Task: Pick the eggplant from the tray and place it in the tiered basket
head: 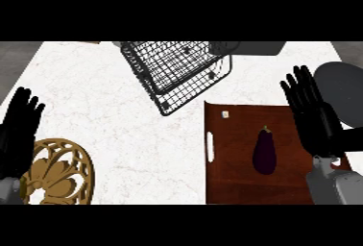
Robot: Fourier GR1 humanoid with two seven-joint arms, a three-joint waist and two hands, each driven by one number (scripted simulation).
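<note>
Eggplant (pixel 264 153) lies lengthwise on the dark brown tray (pixel 234 178), stem end pointing toward the far side, untouched by either hand. Tray sits at the right part of the white marbled bench (pixel 127 129), with a pale slot handle along its left edge. Right hand (pixel 312 115) is over the tray's right edge, just beside the eggplant but apart from it, fingers straight and held together, holding nothing. Left hand (pixel 18 132) shows at the left edge, fingers straight, resting, empty. Black wire tiered basket (pixel 177 72) stands at the far middle of the bench, its near corner close to the tray's far left corner. Gold openwork trivet (pixel 56 173) lies beside the left hand.
</note>
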